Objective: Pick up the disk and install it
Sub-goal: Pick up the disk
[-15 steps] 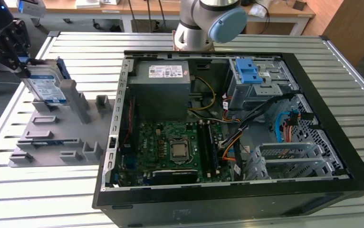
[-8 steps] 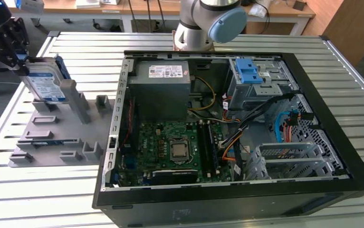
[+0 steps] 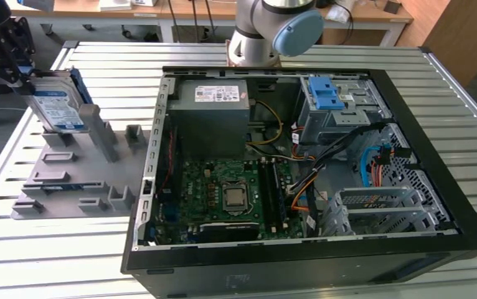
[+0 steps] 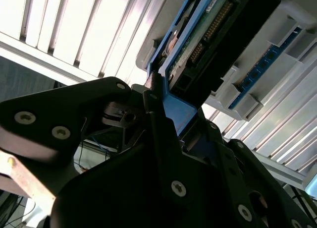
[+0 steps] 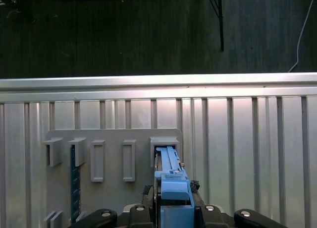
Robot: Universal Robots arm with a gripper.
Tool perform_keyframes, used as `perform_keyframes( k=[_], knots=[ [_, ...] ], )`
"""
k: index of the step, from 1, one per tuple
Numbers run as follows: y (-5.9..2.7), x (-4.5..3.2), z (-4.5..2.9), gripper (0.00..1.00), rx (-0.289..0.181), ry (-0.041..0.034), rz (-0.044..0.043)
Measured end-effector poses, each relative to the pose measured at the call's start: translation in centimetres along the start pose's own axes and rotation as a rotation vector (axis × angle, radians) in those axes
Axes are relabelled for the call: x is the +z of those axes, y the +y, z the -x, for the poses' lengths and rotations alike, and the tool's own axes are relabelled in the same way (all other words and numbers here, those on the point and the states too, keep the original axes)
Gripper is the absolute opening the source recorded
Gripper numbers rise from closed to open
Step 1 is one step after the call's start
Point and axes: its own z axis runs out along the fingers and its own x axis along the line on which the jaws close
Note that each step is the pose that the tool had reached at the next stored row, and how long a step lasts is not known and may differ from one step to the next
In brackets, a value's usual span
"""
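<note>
The disk [image 3: 58, 107] is a silver drive with a blue-and-white label and a blue carrier frame. It stands on edge at the far end of the grey holder [image 3: 72, 184], at the exterior view's left. My gripper [image 3: 29, 84] sits over its top edge, shut on the blue frame. In the first wrist view the blue frame [image 5: 172, 181] runs out from between the black fingers [image 5: 198, 208] into a raised slot of the holder [image 5: 114, 139]. In the second wrist view the gripper [image 4: 163, 106] clamps the blue frame's end, with the disk's connector side [image 4: 213, 29] beyond it.
An open black computer case [image 3: 305, 271] lies on the slatted metal table [image 3: 47, 261], right of the holder. Inside are a grey power supply [image 3: 213, 103], a motherboard [image 3: 221, 199], cables and a drive cage with a blue latch [image 3: 325, 93]. The arm's base [image 3: 272, 31] stands behind the case.
</note>
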Motion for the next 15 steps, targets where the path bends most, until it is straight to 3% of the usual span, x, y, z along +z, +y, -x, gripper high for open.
perform_keyframes(
  k=[15],
  knots=[
    [0.01, -1.45, 0.02, 0.36, 0.000, -0.0041, -0.0018]
  ],
)
